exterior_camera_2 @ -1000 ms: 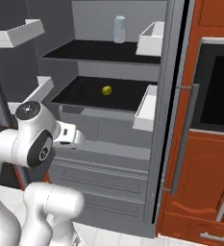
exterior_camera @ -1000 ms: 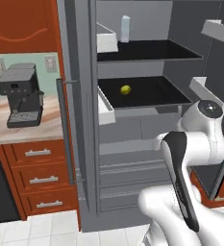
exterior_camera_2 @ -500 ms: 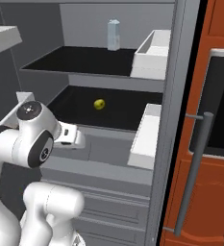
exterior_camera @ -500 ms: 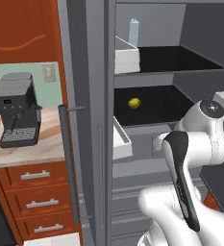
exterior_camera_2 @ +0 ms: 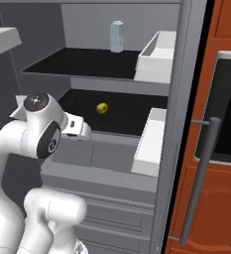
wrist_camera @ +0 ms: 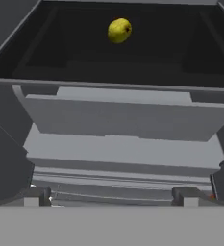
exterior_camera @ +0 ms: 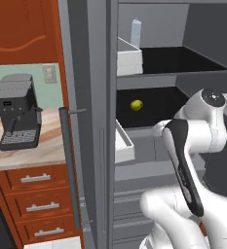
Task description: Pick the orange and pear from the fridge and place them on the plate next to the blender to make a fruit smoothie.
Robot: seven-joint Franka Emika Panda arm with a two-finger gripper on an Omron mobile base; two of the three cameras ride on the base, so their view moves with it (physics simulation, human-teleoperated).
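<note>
The fridge (exterior_camera: 88,97) stands open in front of me. The pear (exterior_camera: 136,104), a small yellow-green fruit, lies alone on the lower black shelf (exterior_camera_2: 132,116), toward its back. In the hand view the pear (wrist_camera: 119,30) is high up, well beyond the shelf's front edge. My gripper (wrist_camera: 111,198) is open, its fingertips (wrist_camera: 36,196) wide apart with nothing between them, held in front of and a little above that shelf. The white hand (exterior_camera_2: 77,129) points into the fridge. The orange, the plate and the blender are out of view.
A pale carton (exterior_camera_2: 117,35) stands on the upper shelf. White door bins (exterior_camera: 128,57) (exterior_camera_2: 154,141) jut out on both sides. The left door's bar handle (exterior_camera: 70,170) is close. A coffee machine (exterior_camera: 15,116) sits on the wooden counter at left; an oven (exterior_camera_2: 228,114) is at right.
Both base views have shifted and the fridge interior has grown larger: the base has driven closer. The arm has risen slightly, and the pear lies where it was.
</note>
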